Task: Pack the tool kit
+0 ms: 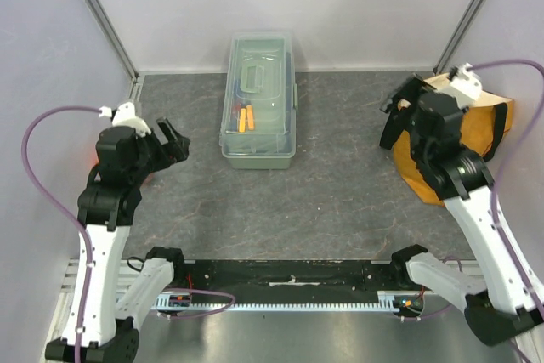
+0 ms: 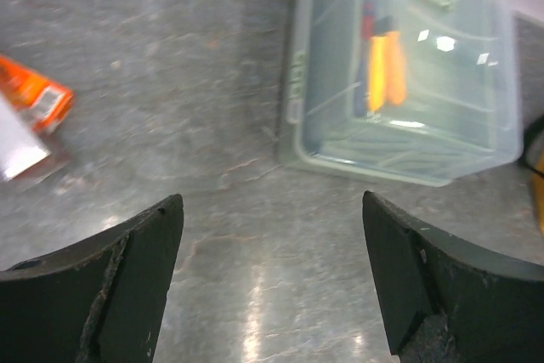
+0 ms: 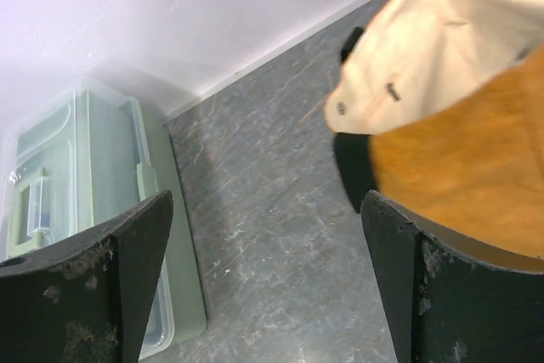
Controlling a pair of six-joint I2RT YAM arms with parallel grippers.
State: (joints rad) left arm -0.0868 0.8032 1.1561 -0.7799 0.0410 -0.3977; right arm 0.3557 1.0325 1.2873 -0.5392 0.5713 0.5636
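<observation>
The left gripper's (image 2: 272,201) matte black fingers (image 2: 127,286), scuffed and chipped at the edges, stand wide apart with nothing between them, above the grey surface. The right gripper (image 3: 268,201) is spread just as wide and holds nothing; its pads are flecked with pale wear. Beyond them the tool kit (image 1: 258,99) lies lengthwise at the far middle of the table, well apart from both grippers: a long pale green plastic box with rounded corners, its translucent lid down, a moulded handle (image 1: 255,74) set into the top. Through the lid show orange-handled tools (image 1: 246,118) (their exact kind is too hazy to tell). At the right edge slumps a tan-orange fabric bag (image 1: 480,129) with black straps and a cream lining, just beside the right arm. A small orange-and-white item (image 2: 34,95), blurred, lies to the left. The table (image 1: 323,201) is dark grey, mottled like stone, faintly glossy. Pale plain walls enclose it, with aluminium posts (image 1: 98,6) at the far corners
</observation>
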